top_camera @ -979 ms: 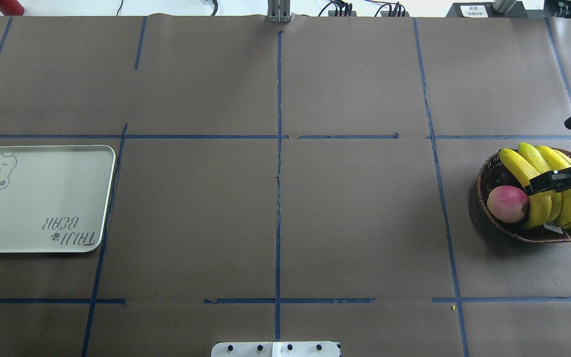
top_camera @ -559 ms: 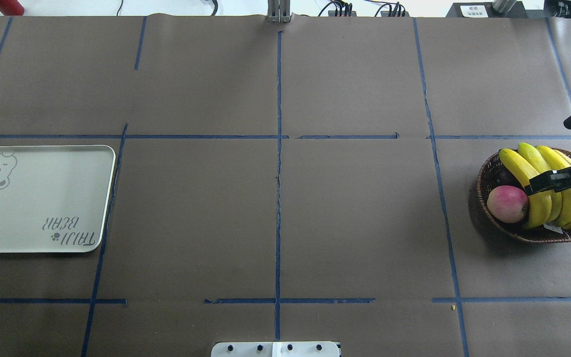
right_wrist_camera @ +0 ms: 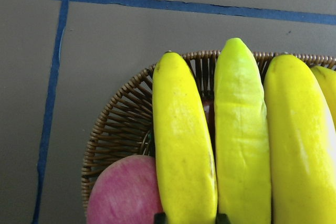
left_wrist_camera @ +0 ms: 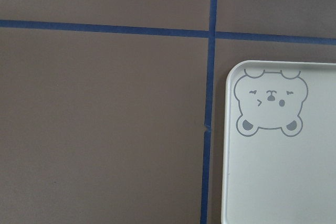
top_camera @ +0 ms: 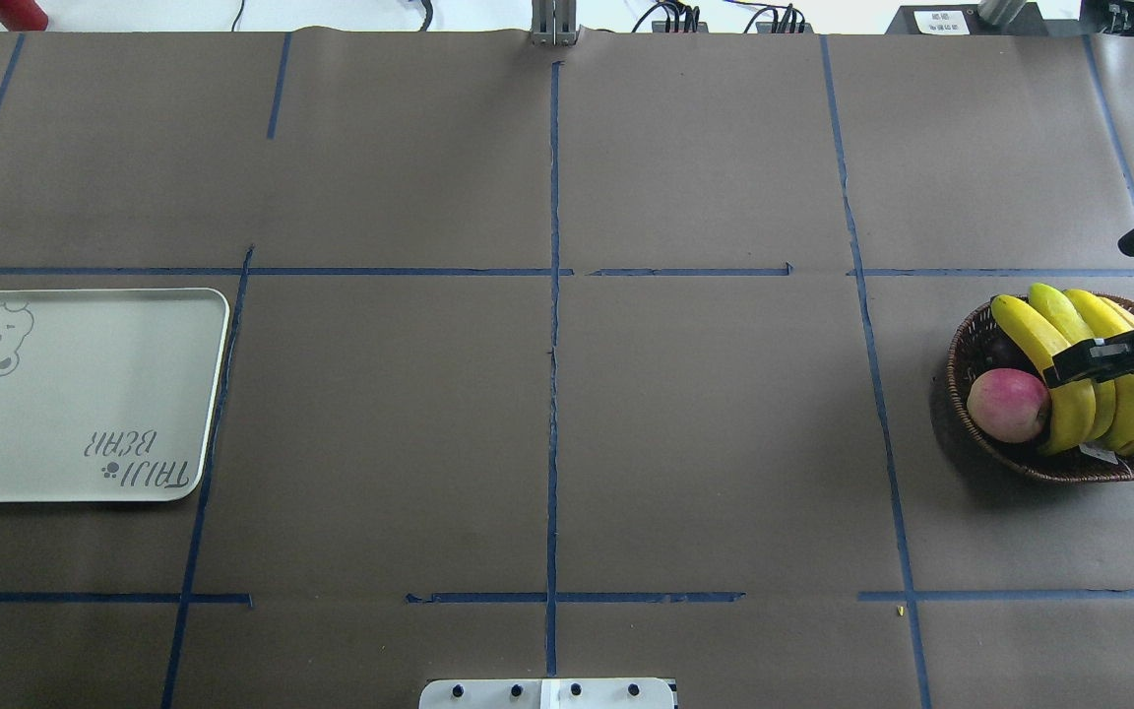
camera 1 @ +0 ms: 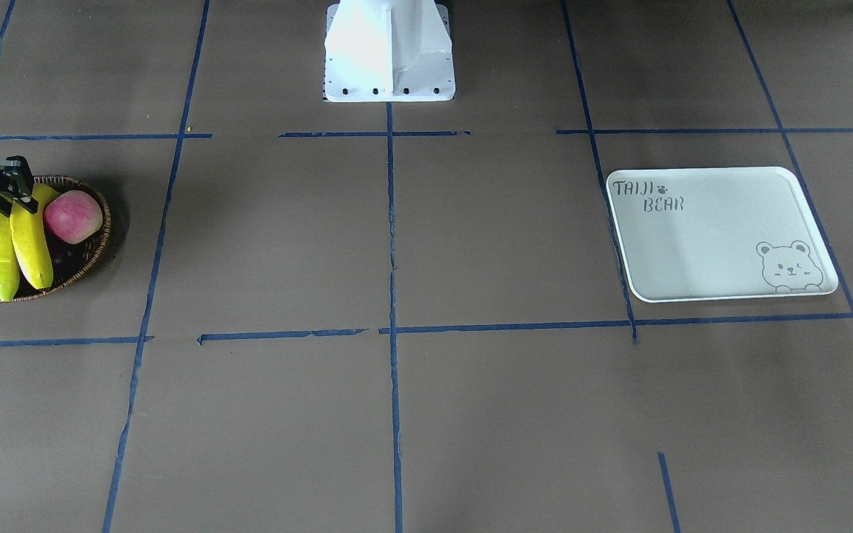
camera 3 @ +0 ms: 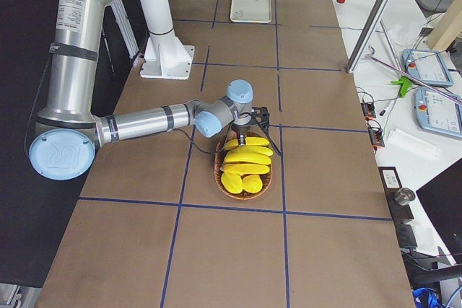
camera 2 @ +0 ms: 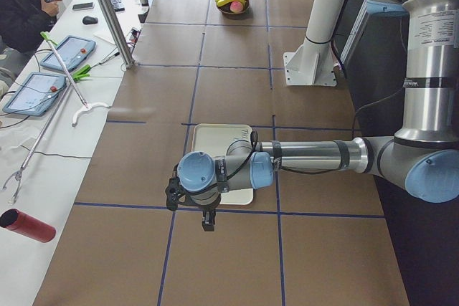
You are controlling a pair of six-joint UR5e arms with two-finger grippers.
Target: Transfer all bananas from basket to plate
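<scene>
Though set up for a first pick, looks barely begun: nothing transferred, all the bananas to go.

At far left of the overhead view, flat white rectangular plate (top_camera: 75, 394) with grey bear drawing and lettering, lying bare on the brown paper-covered bench (top_camera: 547, 394) with its blue tape grid. Near that plate's outer end, in the left-end camera, left arm (camera 2: 308, 155) stretched low and level, wrist bent downward. Left jaws shown only from there, so cannot tell whether open or closed. From that wrist's camera, only the bear corner and bare paper.

Across the middle, nothing but bench.

At far right, well apart from the plate, shallow oval brown wicker basket (top_camera: 961, 345) holding several long curved yellow bananas (top_camera: 1133, 404) side by side, one paler and greenish, plus a round pink-red apple (top_camera: 1008, 404) tucked against the leftmost banana (right_wrist_camera: 184, 140). Right arm (camera 3: 144, 122) reaching out low from the base, wrist turned down over the basket. Right jaws astride that leftmost banana, dark tips just showing at either flank at the wrist view's lower edge. Touching the peel or just beside it, cannot tell which, so cannot tell whether gripping.

Probably mid-grasp on the first fruit. Left to do: lift, carry across, set down, then repeat for the rest.
</scene>
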